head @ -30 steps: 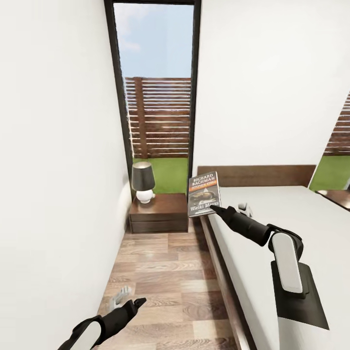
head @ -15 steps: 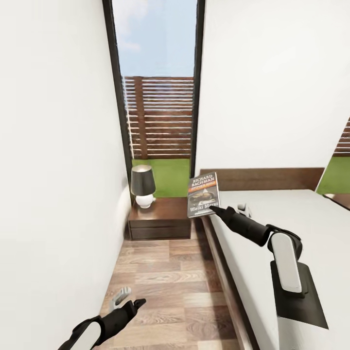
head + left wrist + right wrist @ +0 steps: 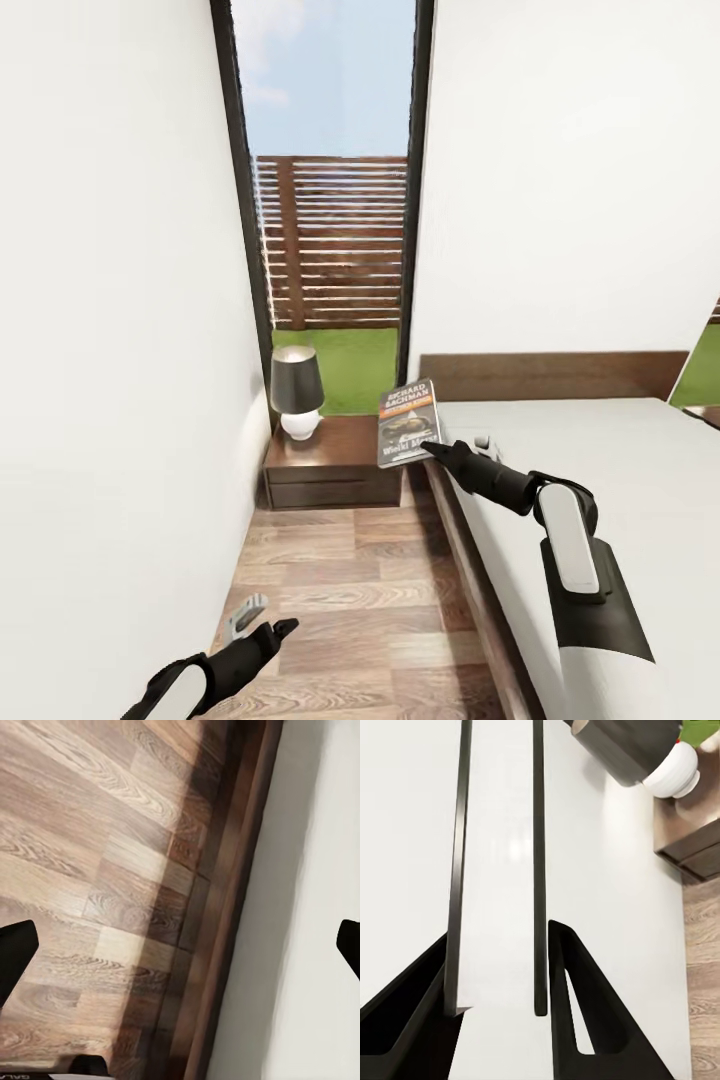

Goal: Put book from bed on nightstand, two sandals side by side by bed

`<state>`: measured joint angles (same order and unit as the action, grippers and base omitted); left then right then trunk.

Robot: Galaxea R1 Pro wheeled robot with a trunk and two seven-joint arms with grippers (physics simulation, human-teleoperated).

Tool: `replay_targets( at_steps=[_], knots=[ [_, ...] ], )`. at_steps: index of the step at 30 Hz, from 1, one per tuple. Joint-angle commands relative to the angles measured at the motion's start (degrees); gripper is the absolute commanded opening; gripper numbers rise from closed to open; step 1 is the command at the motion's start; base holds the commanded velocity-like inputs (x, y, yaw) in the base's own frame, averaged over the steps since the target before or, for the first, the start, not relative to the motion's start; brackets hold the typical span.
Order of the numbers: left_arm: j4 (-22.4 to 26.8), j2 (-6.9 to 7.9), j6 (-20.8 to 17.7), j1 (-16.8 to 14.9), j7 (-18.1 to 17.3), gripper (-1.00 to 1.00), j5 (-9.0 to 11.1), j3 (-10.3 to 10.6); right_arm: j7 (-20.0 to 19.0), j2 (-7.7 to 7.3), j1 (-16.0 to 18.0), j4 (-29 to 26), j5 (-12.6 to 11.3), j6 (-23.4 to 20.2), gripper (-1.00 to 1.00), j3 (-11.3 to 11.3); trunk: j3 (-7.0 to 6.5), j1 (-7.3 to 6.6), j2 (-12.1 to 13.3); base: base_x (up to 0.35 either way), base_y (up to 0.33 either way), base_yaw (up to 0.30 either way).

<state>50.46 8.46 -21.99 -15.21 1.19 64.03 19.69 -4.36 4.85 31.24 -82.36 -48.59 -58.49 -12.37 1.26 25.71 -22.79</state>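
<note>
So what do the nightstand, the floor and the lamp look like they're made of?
Nightstand: dark brown wood, fairly smooth, faint grain on its top. Floor: wood planks, brown, with clear grain and staggered joints. Lamp: black shade, probably fabric or metal, on a glossy white base that looks ceramic.

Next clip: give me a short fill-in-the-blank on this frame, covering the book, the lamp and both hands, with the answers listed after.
1. The book is gripped by the ____ hand.
2. The lamp stands on the ____.
3. The left hand hangs over the wood floor with its fingers ____.
4. The book's cover is held nearly ____, above the nightstand's edge beside the bed.

Missing words: right; nightstand; open; upright
</note>
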Motion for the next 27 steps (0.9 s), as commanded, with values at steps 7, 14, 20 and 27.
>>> replay_targets(
  at_steps=[7, 14, 20, 27],
  knots=[
    [-0.02, 0.06, 0.01, -0.05, 0.13, 1.00, 0.39, 0.17, -0.45, 0.11, 0.09, 0.73, -0.05, -0.13, -1.00, 0.40, 0.13, 0.07, -0.13, 0.320, 0.045, 0.000],
    [-0.01, 0.06, 0.06, -0.07, 0.13, 1.00, 0.39, 0.17, -0.40, 0.19, 0.05, 0.82, 0.00, -0.06, -1.00, 0.46, 0.13, 0.07, -0.13, 0.327, 0.005, 0.000],
    [-0.01, 0.06, 0.09, -0.07, 0.13, 1.00, 0.39, 0.17, -0.45, 0.24, 0.05, 1.26, 0.05, 0.01, -1.00, 0.55, 0.13, 0.07, -0.13, 0.327, 0.001, 0.000],
    [-0.01, 0.06, 0.11, -0.06, 0.13, 1.00, 0.39, 0.17, -0.43, 0.25, 0.05, 1.62, 0.07, 0.04, -1.00, 0.57, 0.13, 0.07, -0.13, 0.328, 0.000, 0.000]
  ],
)
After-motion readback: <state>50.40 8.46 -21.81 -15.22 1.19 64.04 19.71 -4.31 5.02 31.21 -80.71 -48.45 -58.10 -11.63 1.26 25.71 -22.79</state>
